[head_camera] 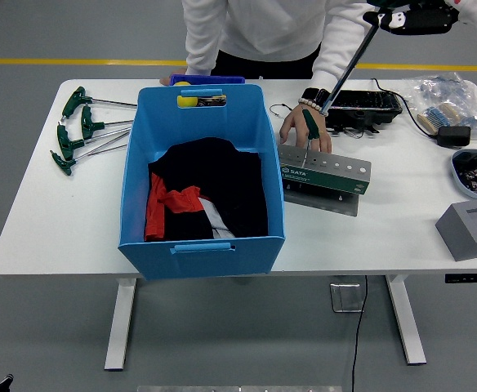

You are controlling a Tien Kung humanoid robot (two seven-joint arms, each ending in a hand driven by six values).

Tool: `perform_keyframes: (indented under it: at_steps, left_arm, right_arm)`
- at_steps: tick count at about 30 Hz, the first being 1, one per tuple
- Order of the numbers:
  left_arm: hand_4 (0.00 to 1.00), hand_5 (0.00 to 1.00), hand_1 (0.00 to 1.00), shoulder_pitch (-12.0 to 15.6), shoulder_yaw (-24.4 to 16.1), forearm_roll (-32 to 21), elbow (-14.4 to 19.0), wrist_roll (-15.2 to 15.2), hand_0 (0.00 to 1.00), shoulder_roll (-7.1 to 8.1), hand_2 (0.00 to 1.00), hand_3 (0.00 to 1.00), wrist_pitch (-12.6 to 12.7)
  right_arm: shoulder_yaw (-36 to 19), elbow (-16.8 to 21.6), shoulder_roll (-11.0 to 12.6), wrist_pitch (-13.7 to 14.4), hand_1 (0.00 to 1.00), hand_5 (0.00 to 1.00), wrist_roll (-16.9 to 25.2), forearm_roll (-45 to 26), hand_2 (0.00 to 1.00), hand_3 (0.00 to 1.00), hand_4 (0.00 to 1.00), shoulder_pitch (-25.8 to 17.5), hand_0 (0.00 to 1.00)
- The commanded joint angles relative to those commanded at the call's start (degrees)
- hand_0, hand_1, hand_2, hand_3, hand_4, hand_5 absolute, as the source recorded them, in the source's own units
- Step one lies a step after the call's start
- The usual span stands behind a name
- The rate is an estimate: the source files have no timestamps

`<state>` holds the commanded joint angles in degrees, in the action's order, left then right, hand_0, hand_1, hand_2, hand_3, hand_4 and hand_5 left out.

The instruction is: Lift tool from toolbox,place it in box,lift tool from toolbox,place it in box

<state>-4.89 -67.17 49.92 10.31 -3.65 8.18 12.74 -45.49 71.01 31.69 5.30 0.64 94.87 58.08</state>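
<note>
My right hand (414, 18) is at the top right edge, shut on a green T-handle wrench (351, 64). The wrench's long shaft slants down-left, and its tip hangs over the table behind the toolbox, clear of it. The grey SATA toolbox (327, 171) lies right of the blue box (132, 189). One green-handled tool (310, 125) still stands in the toolbox's left end. A person's hand (297, 128) rests at that left end. The blue box holds black and red cloth (198, 196). The tip of my left hand shows at the bottom left corner.
Several green T-handle wrenches (77, 128) lie at the table's left. A black tray (365, 104), a plastic bag (444, 96), a parts bowl (475, 173) and a grey block (471, 229) sit at the right. The person stands at the far side.
</note>
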Motion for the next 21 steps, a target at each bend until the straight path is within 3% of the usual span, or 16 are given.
perform_keyframes:
  at_steps: [5, 12, 18, 21]
  left_arm:
    - [0.691, 0.674, 0.882, 0.0, 0.2, -0.1, 0.0, 0.0, 0.860, -0.13, 0.885, 0.687, 0.0]
    - [0.691, 0.674, 0.882, -0.1, 0.2, 0.1, 0.0, 0.0, 0.860, -0.09, 0.885, 0.687, 0.0]
    - [0.691, 0.674, 0.882, -0.4, 0.1, 0.2, 0.0, 0.0, 0.860, -0.04, 0.885, 0.685, 0.0]
    - [0.691, 0.675, 0.882, -0.5, 0.1, 0.1, 0.0, 0.0, 0.860, -0.11, 0.885, 0.687, 0.0]
  right_arm:
    - [0.8, 4.9, -0.6, 0.7, 0.002, 0.713, 0.0, 1.0, 0.018, 0.003, 0.864, -0.2, 0.035]
    - [5.6, 10.4, -3.9, 0.6, 0.002, 0.710, -1.2, 4.0, 0.018, 0.003, 0.863, 2.0, 0.038]
    - [11.5, 11.8, -7.3, 0.3, 0.002, 0.709, -1.9, 6.1, 0.018, 0.005, 0.861, 4.7, 0.039]
    - [15.1, 10.6, -9.7, 0.5, 0.002, 0.703, -1.9, 6.9, 0.019, 0.005, 0.854, 5.9, 0.039]
